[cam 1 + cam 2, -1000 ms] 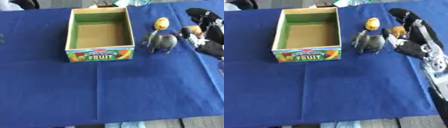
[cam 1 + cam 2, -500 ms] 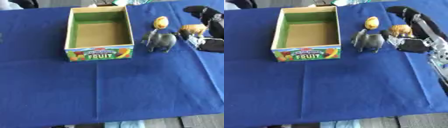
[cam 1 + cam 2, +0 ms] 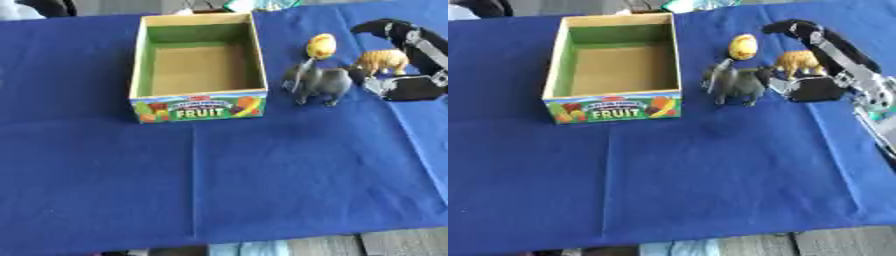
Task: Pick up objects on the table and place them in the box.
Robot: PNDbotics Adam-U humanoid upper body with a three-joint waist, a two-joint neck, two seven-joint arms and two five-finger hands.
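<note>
Our right hand's fingers (image 3: 785, 27) arched over the orange tiger figure (image 3: 800, 62) without closing on it. A second before, the right hand (image 3: 820, 60) had been a little higher; it had since come down and turned. The grey elephant (image 3: 737, 82) and yellow lemon (image 3: 743, 46) stood beside the empty fruit box (image 3: 610, 106) (left hand unseen), so nothing was boxed yet.

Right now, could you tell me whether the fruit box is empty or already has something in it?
Empty. The fruit box shows only its bare brown floor and green inner walls; nothing lies inside.
</note>
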